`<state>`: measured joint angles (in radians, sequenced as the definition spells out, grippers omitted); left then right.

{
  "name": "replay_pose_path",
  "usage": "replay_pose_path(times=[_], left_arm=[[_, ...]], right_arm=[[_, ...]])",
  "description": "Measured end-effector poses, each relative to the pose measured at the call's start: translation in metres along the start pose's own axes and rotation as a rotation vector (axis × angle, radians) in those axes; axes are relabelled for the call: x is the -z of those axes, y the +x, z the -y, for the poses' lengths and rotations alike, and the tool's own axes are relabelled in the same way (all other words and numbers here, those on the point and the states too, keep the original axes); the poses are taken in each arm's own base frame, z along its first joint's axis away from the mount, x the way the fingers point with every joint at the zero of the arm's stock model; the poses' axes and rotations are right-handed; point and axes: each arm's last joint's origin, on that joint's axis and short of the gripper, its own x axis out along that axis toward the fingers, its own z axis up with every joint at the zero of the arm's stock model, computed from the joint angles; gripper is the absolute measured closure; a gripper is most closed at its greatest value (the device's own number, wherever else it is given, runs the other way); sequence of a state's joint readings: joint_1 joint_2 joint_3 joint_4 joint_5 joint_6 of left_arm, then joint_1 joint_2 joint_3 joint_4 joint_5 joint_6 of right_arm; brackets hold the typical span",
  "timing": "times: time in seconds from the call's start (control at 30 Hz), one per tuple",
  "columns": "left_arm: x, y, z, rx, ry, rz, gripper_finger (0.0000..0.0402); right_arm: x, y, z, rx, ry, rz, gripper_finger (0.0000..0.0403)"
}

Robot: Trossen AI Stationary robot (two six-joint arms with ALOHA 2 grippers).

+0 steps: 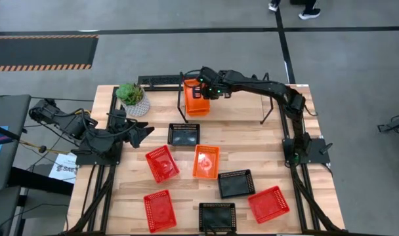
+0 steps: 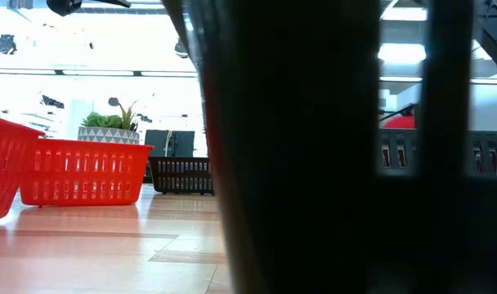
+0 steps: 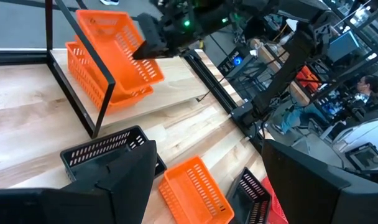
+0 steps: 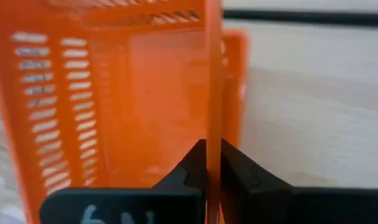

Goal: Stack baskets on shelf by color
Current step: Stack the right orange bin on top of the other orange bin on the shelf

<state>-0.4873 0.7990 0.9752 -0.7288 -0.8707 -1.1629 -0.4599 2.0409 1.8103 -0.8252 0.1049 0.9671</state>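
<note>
Two orange baskets (image 1: 197, 98) on the shelf (image 1: 252, 108), top one tilted; seven others (image 1: 206, 161) scattered on the tabletop.

Shelf (image 1: 252, 110) right part bare; plant pot (image 1: 135, 101) flanks left end.

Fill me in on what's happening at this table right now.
The right gripper is shut on the wall of an orange basket, holding it tilted over another orange basket already on the shelf at the table's far edge. The left gripper waits open near the plant pot. A third orange basket, three red and three black ones lie loose on the table.
</note>
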Motion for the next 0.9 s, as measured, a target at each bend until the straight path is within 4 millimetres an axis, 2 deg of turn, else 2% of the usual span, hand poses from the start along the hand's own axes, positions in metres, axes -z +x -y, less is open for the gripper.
replay_pose_path(times=[0.17, 0.5, 0.67, 0.9], left_arm=[[0.000, 0.000, 0.000, 0.002, -0.001, -0.003, 0.0123], [0.000, 0.000, 0.000, 0.003, -0.001, -0.006, 0.0123], [0.000, 0.000, 0.000, 0.003, -0.002, -0.006, 0.0123], [0.000, 0.000, 0.000, 0.003, -0.002, -0.006, 0.0123]], right_arm=[[0.006, 0.019, 0.000, 0.003, -0.011, -0.068, 0.0359], [0.006, 0.021, 0.002, 0.011, -0.038, -0.073, 0.0351], [0.005, 0.020, 0.001, 0.005, -0.069, -0.070, 0.0315], [-0.002, 0.009, -0.001, -0.005, -0.124, -0.060, 0.0229]])
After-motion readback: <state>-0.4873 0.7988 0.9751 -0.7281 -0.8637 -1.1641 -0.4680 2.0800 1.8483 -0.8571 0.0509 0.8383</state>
